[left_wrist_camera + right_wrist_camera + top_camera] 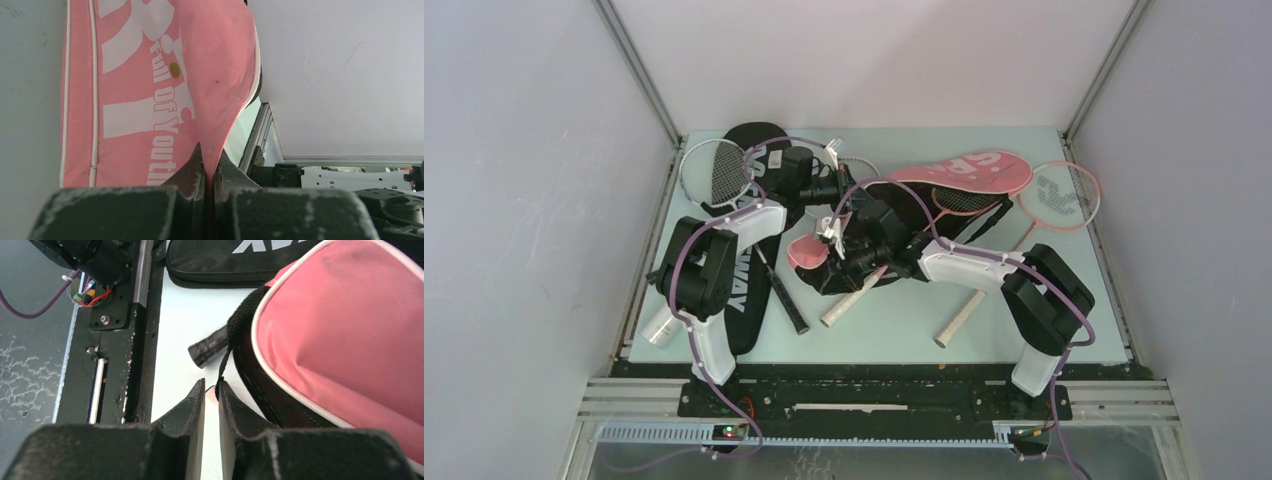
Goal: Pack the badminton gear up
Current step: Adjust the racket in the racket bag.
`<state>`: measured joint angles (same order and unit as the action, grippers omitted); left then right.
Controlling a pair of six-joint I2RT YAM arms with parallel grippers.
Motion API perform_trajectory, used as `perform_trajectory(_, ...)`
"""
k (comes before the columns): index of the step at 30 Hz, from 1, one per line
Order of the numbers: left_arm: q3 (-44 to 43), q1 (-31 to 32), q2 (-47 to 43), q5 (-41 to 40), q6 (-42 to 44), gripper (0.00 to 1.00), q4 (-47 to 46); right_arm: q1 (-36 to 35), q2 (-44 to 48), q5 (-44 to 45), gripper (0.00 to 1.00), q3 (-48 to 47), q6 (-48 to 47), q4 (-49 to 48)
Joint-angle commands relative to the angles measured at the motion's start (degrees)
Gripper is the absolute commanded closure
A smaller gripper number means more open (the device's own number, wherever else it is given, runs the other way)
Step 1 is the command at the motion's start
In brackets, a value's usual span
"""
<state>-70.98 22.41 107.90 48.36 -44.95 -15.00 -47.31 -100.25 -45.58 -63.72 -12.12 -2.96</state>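
Left gripper [210, 172] is pinching a fold of the pink cover [150, 75], jaws pressed together on the fabric. Right gripper [211, 395] is hovering just beside the cover's rounded end, jaws standing a narrow slit apart. The black strap [240, 320] is running down to the tip of one finger; whether it is gripped cannot be told. A black racket handle [210, 347] is lying just beyond those fingers, with the black cover [225, 260] further out. The pink cover is stretching across the middle of the table [874, 330]. A pink racket [1064, 195] is lying beside it at the right, a white racket [714, 168] at far left, and the tube [659, 328] at near left
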Motion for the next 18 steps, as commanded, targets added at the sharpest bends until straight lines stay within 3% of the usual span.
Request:
perform_trajectory(1, -0.9, -0.3, -1.2, 2.3, 1.5, 1.00, -0.7, -1.6, 0.8, -1.1, 0.83, -3.1, -4.9, 3.5)
perform_trajectory(4, -1.0, -0.3, -1.2, 2.1, 2.0, 1.00, -0.3, -1.8, 0.5, -0.7, 0.99, -3.5, -5.3, 4.9)
perform_trajectory(18, -2.6, -0.4, -0.1, 1.9, 1.3, 1.00, 0.1, -4.8, -0.5, 2.9, 1.00, -4.3, -8.8, 10.6)
